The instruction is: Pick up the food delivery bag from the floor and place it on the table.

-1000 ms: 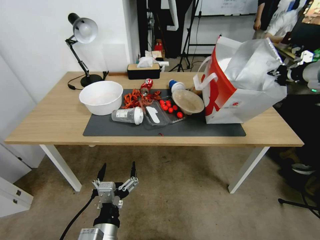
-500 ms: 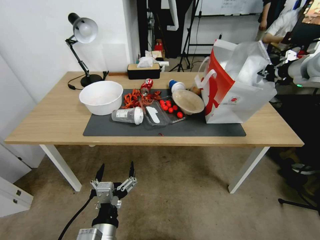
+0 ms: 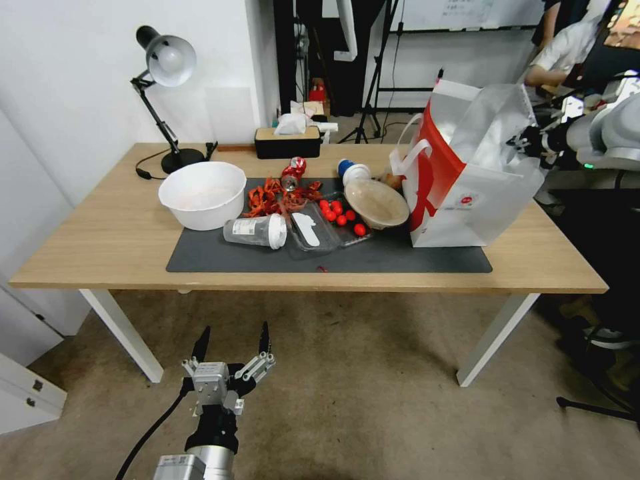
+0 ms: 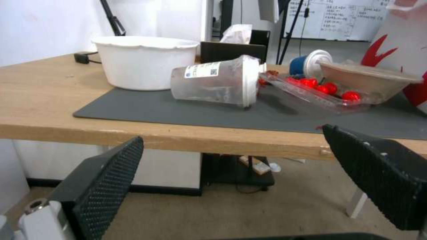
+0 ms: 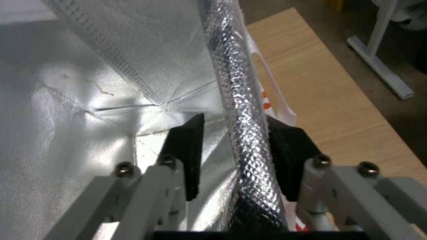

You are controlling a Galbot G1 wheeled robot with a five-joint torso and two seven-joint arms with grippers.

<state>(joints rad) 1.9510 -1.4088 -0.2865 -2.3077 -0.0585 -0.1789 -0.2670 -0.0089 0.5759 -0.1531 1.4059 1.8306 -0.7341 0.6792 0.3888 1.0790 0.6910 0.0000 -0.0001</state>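
Head view: the food delivery bag [image 3: 467,193] stands on the right end of the bench [image 3: 100,247], its base partly on the dark grey mat [image 3: 373,257] and just beside the brown bowl [image 3: 377,203]. It leans slightly and its foil mouth gapes upward. The right gripper [image 3: 523,142] sits at the bag's upper rim on the side facing the bench's right end. The left gripper [image 3: 231,347] hangs low in front of the bench, over the floor [image 3: 367,413], jaws spread and empty.

Left wrist view: the left gripper [image 4: 231,156] frames the bench edge between its two parted pads. Beyond it lie a tipped clear cup [image 4: 218,81], a white bowl [image 4: 144,60] and a tray of red balls [image 4: 320,91]. This arm is idle.

Right wrist view: the right gripper [image 5: 233,156] straddles a rolled fold of the foil rim [image 5: 242,110]. The pad on one side appears to touch the fold; a narrow gap shows on the other, so the jaws look parted (or nearly so), not clamped.

Judgement: placement appears complete, and release is the step in hand. Widen the jaws fully before retreating, then draw back along the rim's line, away from the foil. Avoid snagging the lining, since a leaning, light bag would likely tip toward the bowl.
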